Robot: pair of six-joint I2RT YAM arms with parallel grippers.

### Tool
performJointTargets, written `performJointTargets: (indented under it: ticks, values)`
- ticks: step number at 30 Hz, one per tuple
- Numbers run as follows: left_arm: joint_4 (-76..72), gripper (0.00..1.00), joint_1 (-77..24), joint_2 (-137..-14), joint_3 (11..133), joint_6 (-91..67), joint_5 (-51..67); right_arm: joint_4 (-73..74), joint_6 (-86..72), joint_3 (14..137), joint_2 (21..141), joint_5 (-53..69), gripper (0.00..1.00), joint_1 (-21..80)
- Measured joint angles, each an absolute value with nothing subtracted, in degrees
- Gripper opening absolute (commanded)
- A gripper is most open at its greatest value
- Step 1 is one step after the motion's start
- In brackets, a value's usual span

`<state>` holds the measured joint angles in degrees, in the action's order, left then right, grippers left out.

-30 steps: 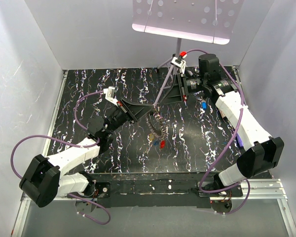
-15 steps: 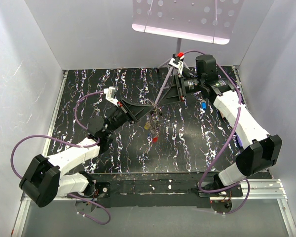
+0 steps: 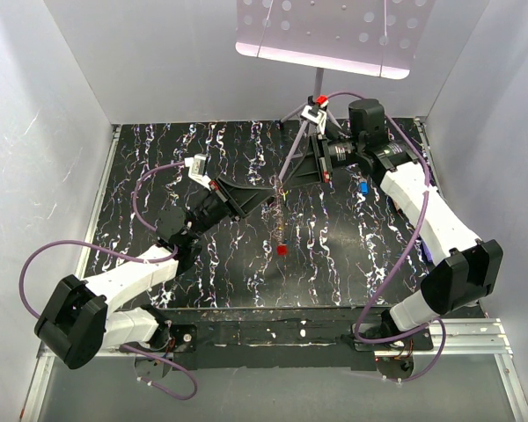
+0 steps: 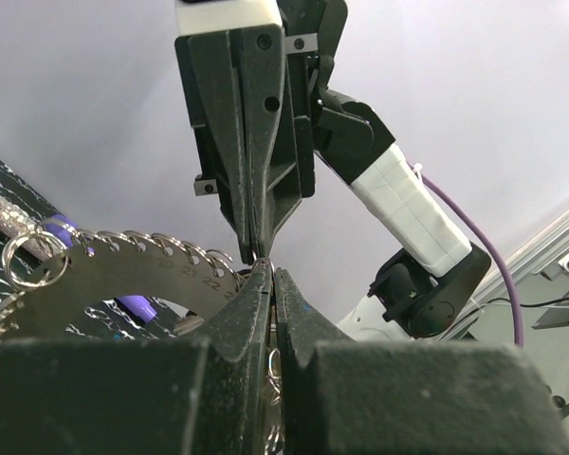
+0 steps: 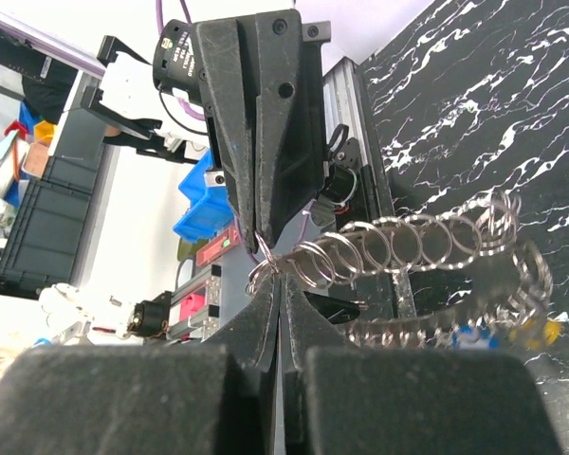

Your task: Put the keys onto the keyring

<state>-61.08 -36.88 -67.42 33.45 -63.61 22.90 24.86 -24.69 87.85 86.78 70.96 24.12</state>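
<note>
Top view, near to far: red piece (image 3: 282, 250) sits lowest on the keyring (image 3: 280, 224), w/ the thin strand running from it toward 12 o'clock, above mid surface (image 3: 158, 149). At the strand's top the two tips meet. Left end effector (image 3: 271, 190) comes in from 8 o'clock, right end effector (image 3: 284, 182) from 2 o'clock, tips touching or nearly so.

Left wrist view: left end effector (image 4: 270, 282) has fingers pressed together, no gap, clamped on the keyring's numbered curved plate (image 4: 123, 268), which is edged w/ small loops. Right end effector (image 4: 257, 254) points down at it from 12 o'clock, also closed, tip right at the same spot.

Right wrist view: right end effector (image 5: 278, 289) closed tight, nipping the end loop of the keyring (image 5: 408, 248); left end effector (image 5: 256, 235) meets it from 12 o'clock. Keys (image 5: 465, 334) at the loop's low side are blurred; only blue and yellow bits read.

Farther out, a blue-headed key (image 3: 363, 186) lies on the surface at 3 o'clock of the tips, partly behind the right arm. Stand (image 3: 327, 35) at 12 o'clock, top cut off.
</note>
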Motion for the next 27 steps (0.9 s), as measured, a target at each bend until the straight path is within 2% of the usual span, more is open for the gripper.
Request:
performJointTargets:
  ticks: [20, 27]
  values:
    - [-69.36, 0.00, -37.15, -69.14, 31.46, -61.17, 20.47, 16.27, -32.23, 81.32, 85.84, 72.60, 0.01, 26.35]
    - [-71.37, 0.00, -37.21, -69.71, 31.38, -61.10, 20.56, 14.66, -33.19, 81.10, 85.76, 73.87, 0.21, 26.33]
